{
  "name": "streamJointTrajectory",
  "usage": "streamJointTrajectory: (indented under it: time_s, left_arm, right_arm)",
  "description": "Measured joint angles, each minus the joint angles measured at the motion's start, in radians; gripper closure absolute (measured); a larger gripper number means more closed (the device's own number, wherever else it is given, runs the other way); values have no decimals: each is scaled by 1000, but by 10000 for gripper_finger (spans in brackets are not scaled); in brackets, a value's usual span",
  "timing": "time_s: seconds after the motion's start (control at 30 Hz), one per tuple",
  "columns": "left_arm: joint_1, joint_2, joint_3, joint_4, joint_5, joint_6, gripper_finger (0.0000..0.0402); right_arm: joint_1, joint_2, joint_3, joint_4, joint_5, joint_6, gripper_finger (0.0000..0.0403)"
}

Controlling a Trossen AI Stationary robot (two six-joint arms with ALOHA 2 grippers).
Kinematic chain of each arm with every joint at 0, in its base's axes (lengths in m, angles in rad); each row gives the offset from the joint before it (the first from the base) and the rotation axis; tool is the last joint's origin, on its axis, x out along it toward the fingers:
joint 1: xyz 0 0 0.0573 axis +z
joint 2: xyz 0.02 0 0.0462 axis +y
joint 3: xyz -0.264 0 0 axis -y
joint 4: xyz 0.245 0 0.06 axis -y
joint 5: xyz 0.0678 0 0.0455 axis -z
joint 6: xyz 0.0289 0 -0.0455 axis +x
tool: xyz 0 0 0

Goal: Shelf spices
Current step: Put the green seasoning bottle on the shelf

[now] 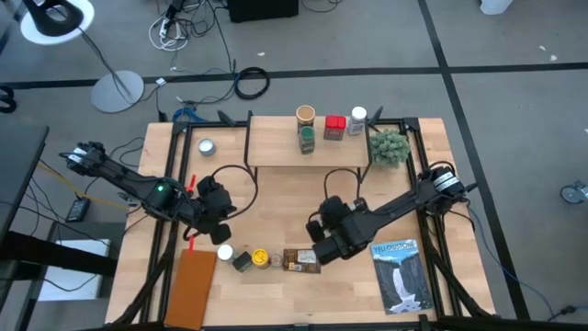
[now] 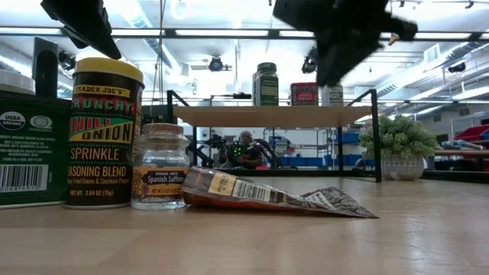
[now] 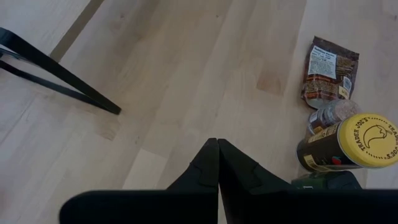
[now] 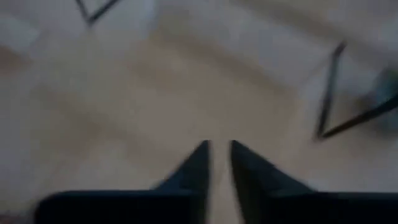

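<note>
The shelf (image 1: 308, 154) stands at the table's far side, and a tan-topped jar (image 1: 305, 114), a green jar (image 1: 307, 138), a red one (image 1: 334, 127) and a white-topped one (image 1: 357, 117) stand on its plank. Near the table's front edge a white-capped jar (image 1: 223, 252), a dark green tin (image 1: 241, 261), a yellow-topped jar (image 1: 261, 257), a small saffron jar (image 2: 159, 164) and the flat brown packet (image 1: 301, 261) sit in a row. My left gripper (image 1: 220, 228) hovers shut just beyond the white-capped jar. My right gripper (image 1: 323, 248) hangs over the packet's right end, empty, with a narrow gap between its fingers.
A potted plant (image 1: 390, 147) stands by the shelf's right end. A silver tin (image 1: 206, 146) sits left of the shelf. The blue-and-white book (image 1: 402, 274) lies front right, the brown board (image 1: 191, 285) front left. Bare wood spans the table's middle.
</note>
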Motion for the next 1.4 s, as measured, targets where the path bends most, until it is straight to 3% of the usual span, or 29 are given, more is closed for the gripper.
streamJointTrajectory:
  time_s: [0.07,0.13,0.27,0.7,0.97,1.4]
  left_arm:
    - [0,0,0,0,-1,0,396]
    - [0,0,0,0,-1,0,396]
    - [0,0,0,0,-1,0,396]
    - [0,0,0,1,-2,0,396]
    - [0,0,0,0,-2,2,396]
    - [0,0,0,-2,-5,4,396]
  right_arm:
    - [-5,0,34,-108,81,40,385]
    - [-29,-2,67,-206,111,128,385]
    - [-110,-52,64,-124,131,-9,398]
    - [-441,-169,64,206,-153,-526,401]
    - [-526,-164,64,254,-142,-627,402]
    - [-555,-161,64,348,-147,-756,403]
